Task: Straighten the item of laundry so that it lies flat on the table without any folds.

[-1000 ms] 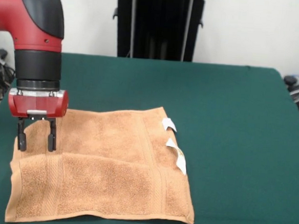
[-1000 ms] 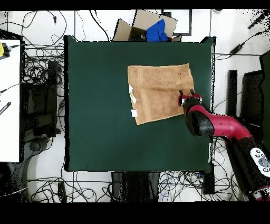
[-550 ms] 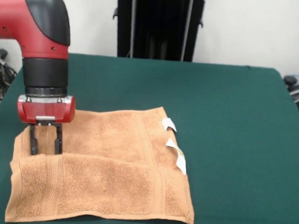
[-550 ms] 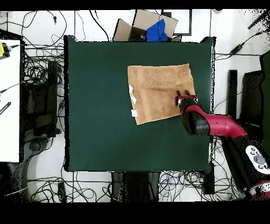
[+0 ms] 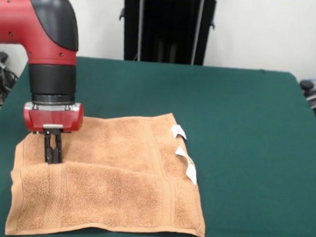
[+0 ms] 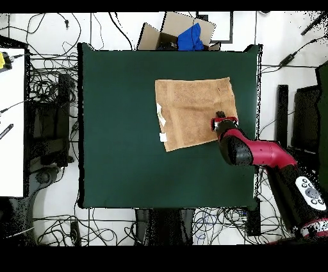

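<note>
One orange-tan towel [image 5: 110, 175] with two white tags [image 5: 184, 153] lies on one green table [image 5: 255, 130]; at nine o'clock, one gripper [image 5: 52, 153] pinches its fold.

From across the table, the red arm [image 5: 32, 20] runs off the left edge, so its upper length is out of sight. The towel [image 5: 110, 180] has a front layer folded over it, covering whatever lies beneath. From overhead, the arm's bulk covers part of the table, and print on the white tags [image 6: 161, 122] is too small to read.
</note>
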`<act>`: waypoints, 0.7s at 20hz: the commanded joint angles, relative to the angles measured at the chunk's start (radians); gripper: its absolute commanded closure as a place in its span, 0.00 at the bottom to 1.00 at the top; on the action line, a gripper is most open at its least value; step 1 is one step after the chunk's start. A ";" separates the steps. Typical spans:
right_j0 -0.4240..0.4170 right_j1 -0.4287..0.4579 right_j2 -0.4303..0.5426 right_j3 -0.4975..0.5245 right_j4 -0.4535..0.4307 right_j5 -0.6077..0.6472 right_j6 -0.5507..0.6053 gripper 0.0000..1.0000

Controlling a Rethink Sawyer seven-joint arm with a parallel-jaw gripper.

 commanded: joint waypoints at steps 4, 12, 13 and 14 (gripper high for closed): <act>0.067 -0.010 -0.140 0.020 -0.028 -0.073 0.115 1.00; 0.070 -0.050 -0.182 0.102 0.003 -0.091 0.133 1.00; 0.069 -0.063 -0.185 0.118 0.008 -0.088 0.134 1.00; 0.068 -0.076 -0.187 0.133 0.012 -0.086 0.136 1.00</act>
